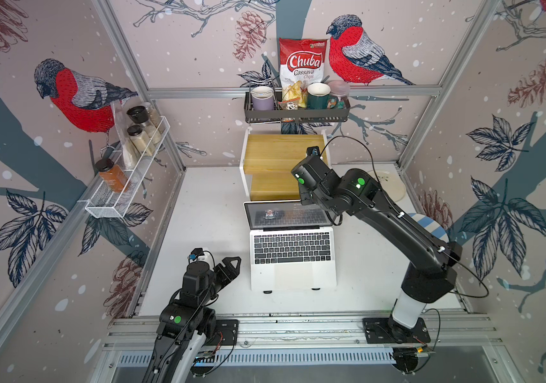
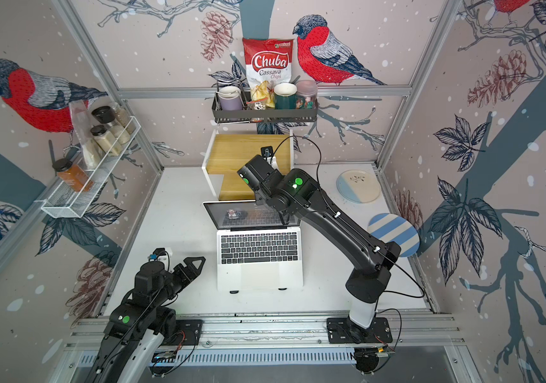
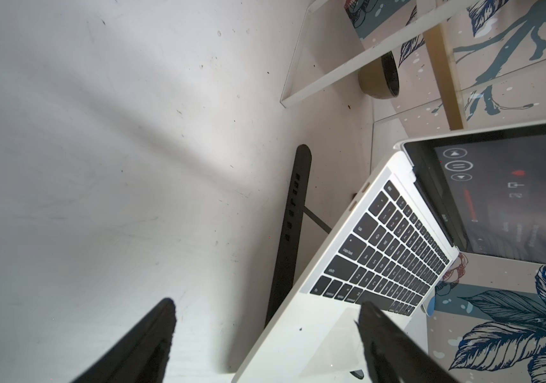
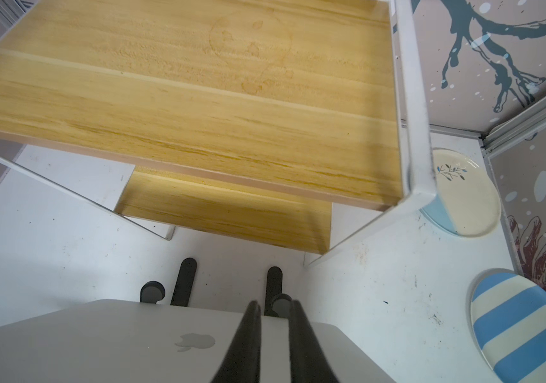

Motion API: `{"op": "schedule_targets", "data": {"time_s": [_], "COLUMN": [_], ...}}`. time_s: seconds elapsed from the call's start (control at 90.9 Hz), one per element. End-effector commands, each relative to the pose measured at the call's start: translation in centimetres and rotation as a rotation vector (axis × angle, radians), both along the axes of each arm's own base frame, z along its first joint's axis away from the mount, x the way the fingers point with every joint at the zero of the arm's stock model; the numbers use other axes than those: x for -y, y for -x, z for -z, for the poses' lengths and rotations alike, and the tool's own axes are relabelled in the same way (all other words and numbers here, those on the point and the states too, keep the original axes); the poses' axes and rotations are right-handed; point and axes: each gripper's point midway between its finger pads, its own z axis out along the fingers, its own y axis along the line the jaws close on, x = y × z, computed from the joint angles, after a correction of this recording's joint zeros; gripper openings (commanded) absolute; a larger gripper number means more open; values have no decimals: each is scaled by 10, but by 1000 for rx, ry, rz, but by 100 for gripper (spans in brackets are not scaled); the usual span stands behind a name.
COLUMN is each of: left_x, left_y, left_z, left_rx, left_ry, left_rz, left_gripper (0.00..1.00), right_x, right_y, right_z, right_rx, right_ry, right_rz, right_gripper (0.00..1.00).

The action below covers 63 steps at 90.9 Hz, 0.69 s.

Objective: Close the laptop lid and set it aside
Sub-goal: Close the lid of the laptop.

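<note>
R jaws narrow, empty, at far top edge of thin silver-white laptop lid (image 4: 125, 341) | long axis left-right | L jaws wide, near-left, farther | nxt: push nearward

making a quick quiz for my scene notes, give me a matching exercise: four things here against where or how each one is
Things:
1. laptop lid
2. striped plate
3. chips bag
4. orange spice jar

Place or state:
a. in the black basket on the back wall
b. raised open
c. in the white wire rack on the left wall
d. on the table by the right wall

Pairs: 1-b, 2-d, 3-a, 4-c
</note>
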Motion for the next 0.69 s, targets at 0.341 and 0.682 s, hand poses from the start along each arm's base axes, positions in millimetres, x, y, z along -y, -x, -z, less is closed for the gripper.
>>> {"op": "schedule_targets", "data": {"time_s": [0.341, 0.682], "left_x": [26, 2], "left_y": [-10, -10], "left_z": [0, 11], "left_rx": [70, 8], "left_ry": [-23, -121], "left_rz": [117, -3], "left_gripper": [89, 88], "right_x": [0, 10], "right_y": [25, 60], "right_z": [33, 66], "right_rx": [-134, -185], "right_ry": [43, 68], "right_rz": [-29, -21], "right_gripper": [17, 18]}}
